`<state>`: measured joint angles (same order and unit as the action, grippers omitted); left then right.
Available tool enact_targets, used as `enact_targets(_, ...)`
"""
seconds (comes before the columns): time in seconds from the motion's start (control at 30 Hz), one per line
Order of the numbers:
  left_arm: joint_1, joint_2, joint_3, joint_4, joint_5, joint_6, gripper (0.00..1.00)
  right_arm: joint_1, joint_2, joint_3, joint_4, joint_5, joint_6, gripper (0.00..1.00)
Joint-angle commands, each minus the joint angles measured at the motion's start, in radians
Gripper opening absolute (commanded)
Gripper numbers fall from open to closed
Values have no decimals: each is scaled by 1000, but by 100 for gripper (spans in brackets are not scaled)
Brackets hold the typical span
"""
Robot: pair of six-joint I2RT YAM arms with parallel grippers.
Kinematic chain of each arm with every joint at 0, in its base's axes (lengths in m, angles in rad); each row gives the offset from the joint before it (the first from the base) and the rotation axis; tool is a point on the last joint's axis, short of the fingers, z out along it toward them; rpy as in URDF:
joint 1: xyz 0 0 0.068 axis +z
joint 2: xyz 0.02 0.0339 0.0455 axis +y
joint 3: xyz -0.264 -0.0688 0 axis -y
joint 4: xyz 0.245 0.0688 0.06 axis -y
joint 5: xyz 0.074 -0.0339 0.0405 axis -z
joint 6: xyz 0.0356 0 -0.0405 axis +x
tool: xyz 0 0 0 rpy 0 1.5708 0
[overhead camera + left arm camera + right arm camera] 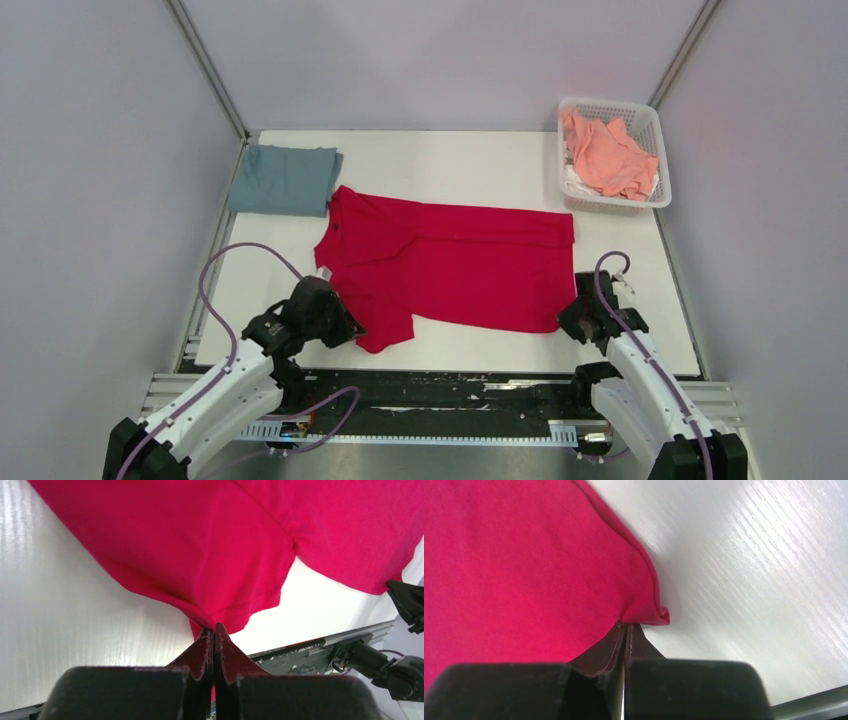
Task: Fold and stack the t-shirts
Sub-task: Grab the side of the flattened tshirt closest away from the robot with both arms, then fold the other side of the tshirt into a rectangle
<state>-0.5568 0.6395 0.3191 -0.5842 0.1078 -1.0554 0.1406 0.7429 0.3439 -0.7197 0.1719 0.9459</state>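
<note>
While both arms hold cloth: the red shirt (450,262) lies partly folded at the table's centre, collar toward 9 o'clock and hem toward 3 o'clock. This looks like the middle of its fold.
blue shirt (284,180): folded, at the table's 10 o'clock. Its corner is touching or just beside the red shirt's shoulder, and which one cannot be told.
left gripper (214,630): pressed together on the near sleeve's edge, at the red shirt's 7 o'clock. The cloth tents up into the tips.
right gripper (626,626): pinching the near hem corner, at the shirt's 5 o'clock, with only a small bite of cloth.
pink shirt (605,155): crumpled in the basket (662,195) at 2 o'clock, not yet folded.
risk, slip: the right bite looks shallow, so a quick lift could pull the corner free and drop that side crooked.
risk, skew: the left holds a sleeve, not the body, so it may stretch and trail, slanting the fold line.
risk, neighbour: a drag toward 10 o'clock could ruffle the blue shirt.
table (470,155): white, smooth, faintly grained and glossy, so cloth probably slides easily.
room: plain pale walls (100,200) on three sides, metal posts (205,65) at the far corners, and a dark rail (450,385) along the near edge.
</note>
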Motion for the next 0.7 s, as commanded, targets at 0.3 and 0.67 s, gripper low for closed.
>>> enact_targets(0.3,-4,38,148,134,54,76,0,-6,80,155,67,-57,-143,0)
enact_targets(0.67,134,356,405,94,-93,119,0,-6,297,287,220,-63,-212,0)
